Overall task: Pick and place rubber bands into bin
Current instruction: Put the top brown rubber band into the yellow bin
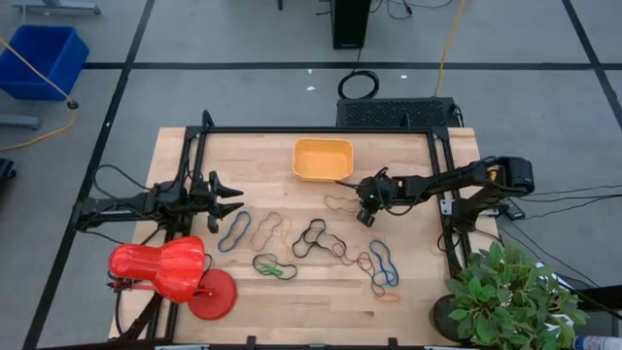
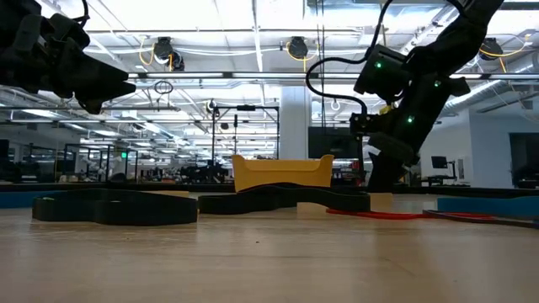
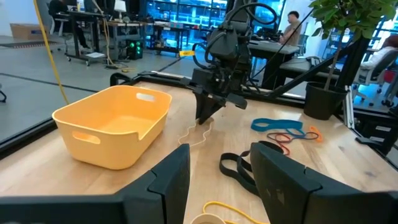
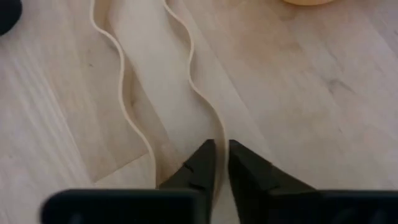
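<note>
The orange-yellow bin (image 1: pixel 322 158) stands at the table's far middle; it also shows in the left wrist view (image 3: pixel 115 124). A tan rubber band (image 1: pixel 339 204) lies flat just near of the bin. My right gripper (image 1: pixel 362 201) points down at the band's right end, with its fingertips (image 4: pixel 221 152) closed together on one strand. My left gripper (image 1: pixel 233 195) hovers open and empty at the table's left, above a blue band (image 1: pixel 233 231). Several more bands lie in the middle: black (image 1: pixel 313 236), green (image 1: pixel 273 264), red (image 1: pixel 347 252) and blue (image 1: pixel 383 264). My right gripper pinches one strand of the tan rubber band (image 4: pixel 211 121) between its two fingertips, at the loop's end nearest the gripper. The fingers come from above, slanting down. The rest of the band (image 4: pixel 124 93) lies slack and wavy on the table.
A red lamp-like object (image 1: pixel 160 267) on a round base stands at the near left. A potted plant (image 1: pixel 510 292) stands at the near right corner. A black frame (image 1: pixel 321 129) runs along the table's far side. A blue crate (image 1: pixel 39 58) sits on the floor, far left.
</note>
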